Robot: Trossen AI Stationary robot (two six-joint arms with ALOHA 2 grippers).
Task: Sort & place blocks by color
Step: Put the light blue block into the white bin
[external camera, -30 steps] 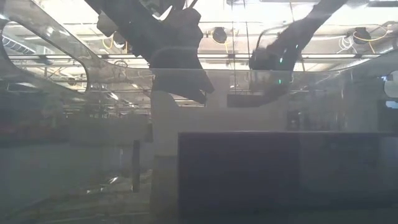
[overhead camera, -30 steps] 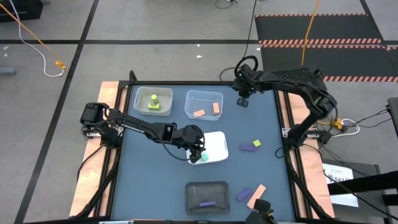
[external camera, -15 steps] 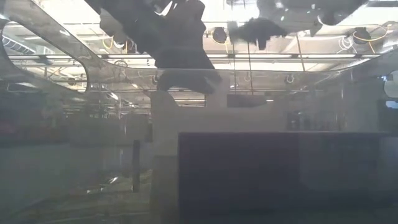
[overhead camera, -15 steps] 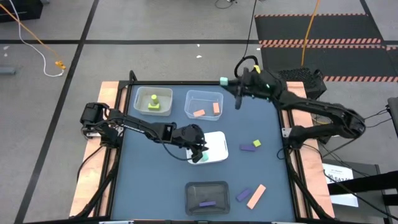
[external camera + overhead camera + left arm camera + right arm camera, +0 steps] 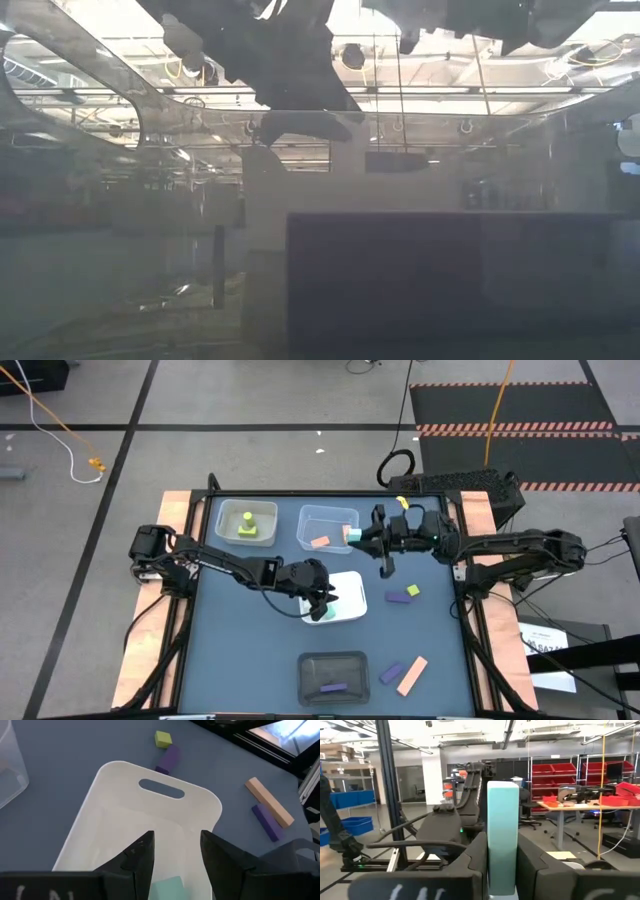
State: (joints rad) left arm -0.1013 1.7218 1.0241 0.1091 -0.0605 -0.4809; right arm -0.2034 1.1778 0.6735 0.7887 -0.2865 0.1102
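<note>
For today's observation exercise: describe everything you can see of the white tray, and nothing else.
The white tray is a shallow, smooth, plastic-looking container with rounded corners and an oval handle slot in its rim. It lies flat near the middle of the dark blue table, nearer than the clear tray. A mint-teal block sits inside it, with the left gripper hovering above, the block showing between its dark fingers.

A grey tiled floor with dark seams surrounds the desk. An orange cable trails across it, and black mats with striped edges lie beyond the desk. Farther off, the room holds red storage bins on racks, blue bins, a workbench and ceiling strip lights.
</note>
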